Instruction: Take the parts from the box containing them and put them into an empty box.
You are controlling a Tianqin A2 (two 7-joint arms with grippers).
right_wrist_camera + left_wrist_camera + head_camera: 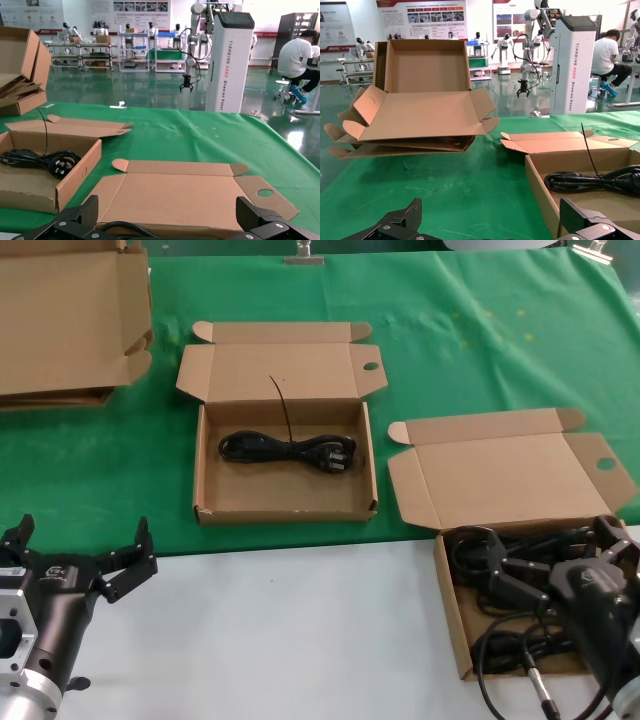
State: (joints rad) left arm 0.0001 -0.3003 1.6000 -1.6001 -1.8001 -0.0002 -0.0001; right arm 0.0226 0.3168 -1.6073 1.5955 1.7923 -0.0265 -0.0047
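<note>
Centrally, one black tie-looped cord (288,449)

head: high up, looks down on the desk (300,630) | left wrist: low, close behind left pincer (485,225), faces forward | right wrist: low, behind right pincer (165,220) | all three see the middle box (285,502) (537,175) (75,175)

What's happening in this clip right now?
The right gripper is open and hanging above the right box, which holds several cords. The middle box already holds one cord. The left gripper waits open over the white table edge, holding nothing.
</note>
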